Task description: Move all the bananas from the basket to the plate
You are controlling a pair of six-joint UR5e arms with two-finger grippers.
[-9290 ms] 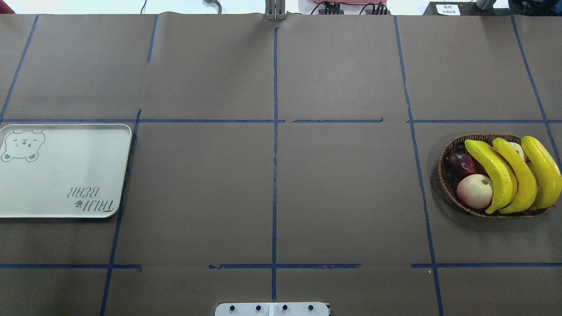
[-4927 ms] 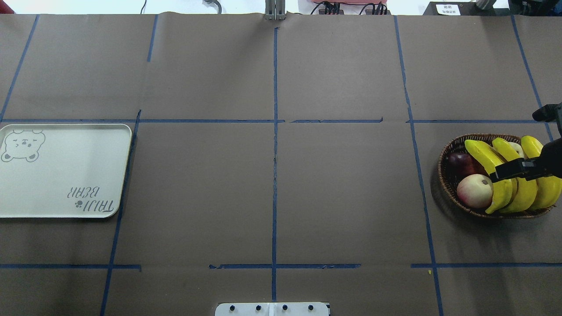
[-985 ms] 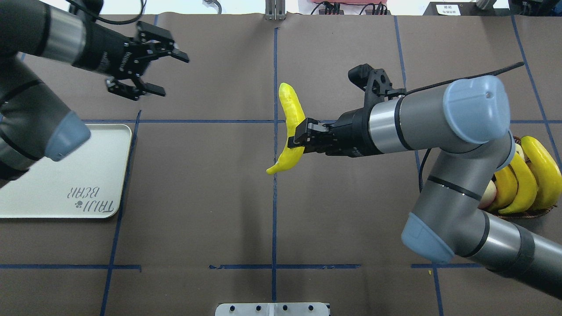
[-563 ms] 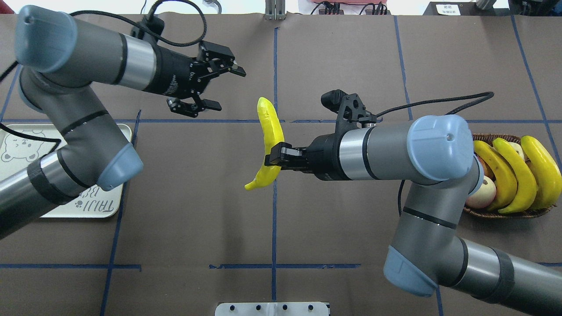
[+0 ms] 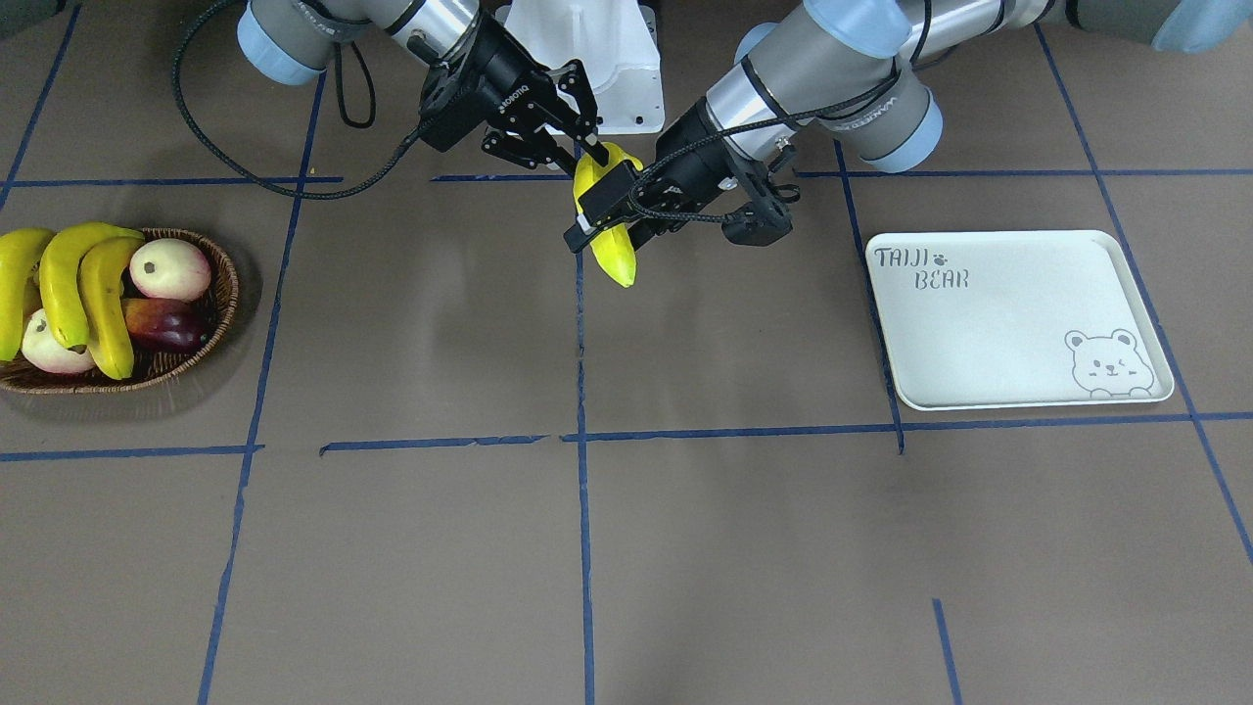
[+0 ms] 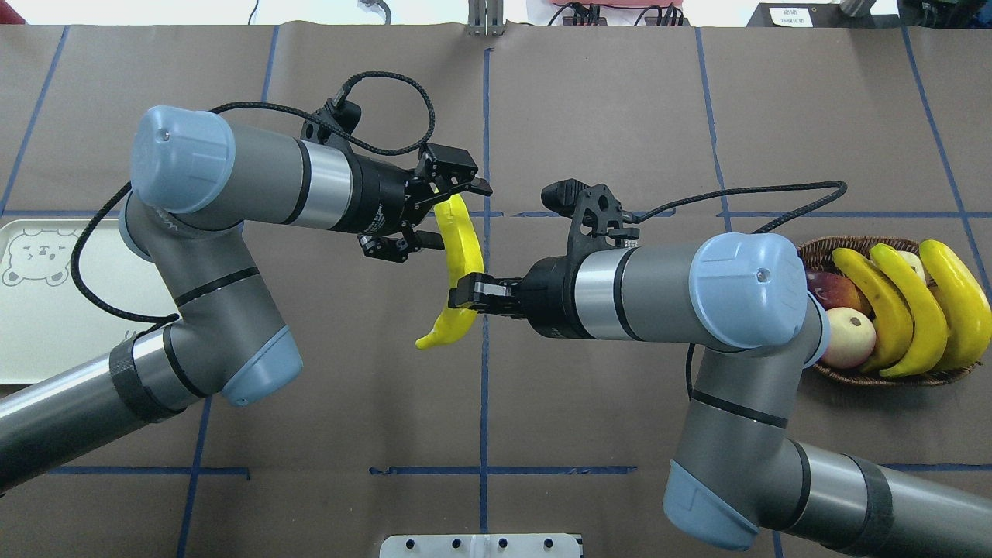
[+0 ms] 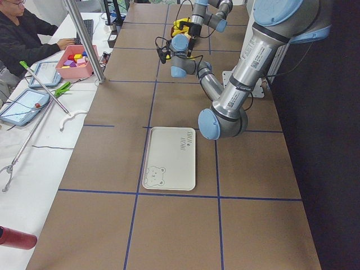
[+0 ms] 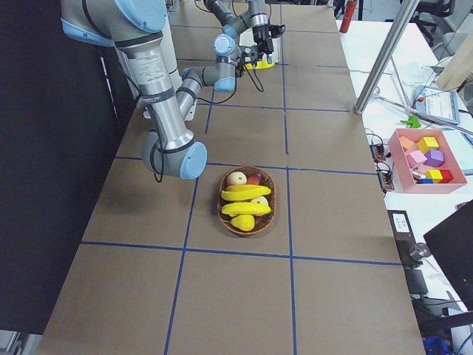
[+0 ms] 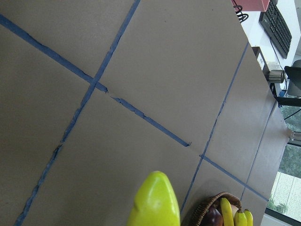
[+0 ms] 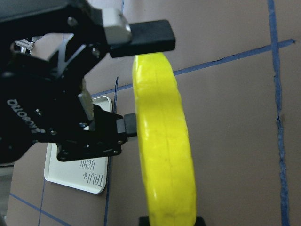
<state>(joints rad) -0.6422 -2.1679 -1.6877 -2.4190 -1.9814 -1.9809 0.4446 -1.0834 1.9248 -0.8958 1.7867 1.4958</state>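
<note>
One yellow banana hangs in the air over the table's middle. My right gripper is shut on its near half. My left gripper is open, its fingers straddling the banana's far end; I cannot tell whether they touch it. In the front view the left gripper comes from the right and the right gripper from the left. Three more bananas lie in the wicker basket at the right. The off-white plate lies bare at the far left, partly behind my left arm in the overhead view.
A pale apple and a dark red fruit share the basket. Blue tape lines grid the brown table. A person sits at a side bench with a pink box of blocks.
My left gripper has swung right and now straddles the banana's far end, still open. My right gripper has carried the banana slightly left and nearer the robot.
</note>
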